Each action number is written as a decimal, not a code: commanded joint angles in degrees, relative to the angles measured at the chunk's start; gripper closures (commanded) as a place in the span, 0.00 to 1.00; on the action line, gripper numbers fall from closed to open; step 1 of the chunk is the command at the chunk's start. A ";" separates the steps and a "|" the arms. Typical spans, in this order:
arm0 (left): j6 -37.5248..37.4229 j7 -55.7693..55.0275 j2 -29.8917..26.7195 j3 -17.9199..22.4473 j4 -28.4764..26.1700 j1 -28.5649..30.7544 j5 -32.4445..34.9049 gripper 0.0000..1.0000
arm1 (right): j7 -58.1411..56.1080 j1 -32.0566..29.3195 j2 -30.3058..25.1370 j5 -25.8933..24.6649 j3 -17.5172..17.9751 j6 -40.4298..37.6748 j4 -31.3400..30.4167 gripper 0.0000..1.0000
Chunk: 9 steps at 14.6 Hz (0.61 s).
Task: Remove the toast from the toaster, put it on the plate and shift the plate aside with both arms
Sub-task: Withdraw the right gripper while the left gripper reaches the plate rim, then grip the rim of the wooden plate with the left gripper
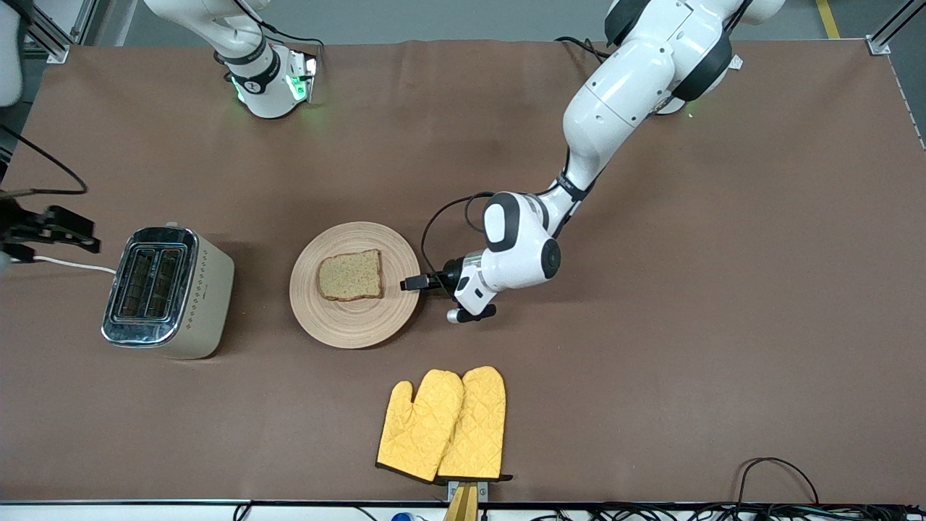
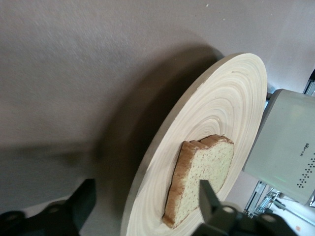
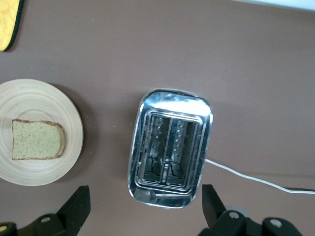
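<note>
toast (image 1: 351, 276) on plate (image 1: 327, 315), left gripper (image 1: 409, 283) open — rim

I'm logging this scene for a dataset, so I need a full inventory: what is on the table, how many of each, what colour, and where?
toast: one, speckled tan-brown, lying flat on the plate.
plate: one, light beige wood, mid-table, beside the toaster toward the left arm's end.
toaster: one, cream with chrome top, both slots empty, toward the right arm's end.
oven mitts: two, yellow quilted, side by side, nearer the front camera than the plate.
table: one, brown covering.
left gripper: one, black, open, low at the plate's rim on the left arm's side.
right gripper: one, black, open, up over the toaster; its arm is moving away.
</note>
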 commanded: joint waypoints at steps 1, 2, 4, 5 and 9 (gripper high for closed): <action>1.57 0.81 0.85 0.23 1.82 -1.68 -2.21 0.64 | 0.12 -4.44 -0.40 -0.91 3.35 -4.02 2.77 0.00; 1.57 0.90 0.76 0.23 1.73 -1.68 -2.21 0.78 | 2.22 -4.97 -0.40 -0.65 4.74 -5.87 3.65 0.00; 1.57 1.94 0.85 0.32 1.56 -1.59 -2.21 0.98 | 8.71 -5.07 -0.57 -0.39 5.81 -7.12 3.75 0.00; 1.57 3.61 1.20 0.32 1.47 -1.42 -2.29 0.98 | 10.22 -4.80 -0.66 -0.38 6.25 -7.20 3.75 0.00; 1.49 10.38 0.59 0.32 0.60 -0.45 -3.61 0.99 | 10.42 -2.17 -0.75 -0.47 5.73 -7.20 3.75 0.00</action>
